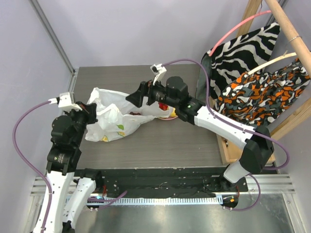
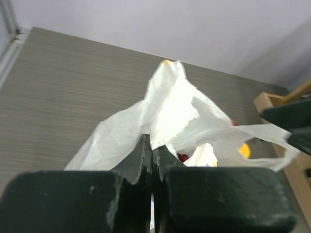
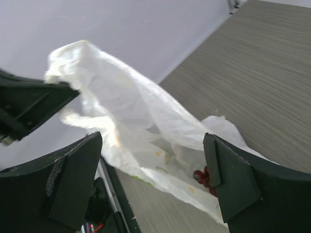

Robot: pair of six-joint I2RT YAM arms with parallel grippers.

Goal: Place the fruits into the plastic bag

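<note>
The white plastic bag (image 1: 111,120) lies at the table's left middle, its mouth facing right. My left gripper (image 1: 90,110) is shut on the bag's upper edge (image 2: 170,109) and holds it up; its jaws (image 2: 152,151) pinch the film. My right gripper (image 1: 138,97) is open and empty just above the bag's mouth, with the bag (image 3: 126,111) between its spread fingers (image 3: 153,165). Inside the bag I see a dark red grape bunch (image 3: 201,177). Yellow spots show through the film (image 1: 120,127).
A pink plate edge with a yellow and red bit (image 1: 170,114) peeks from under my right arm. A zebra-striped cloth (image 1: 243,48) and an orange patterned cloth (image 1: 265,92) hang on a wooden rack (image 1: 286,29) at the right. Walls close the left and back.
</note>
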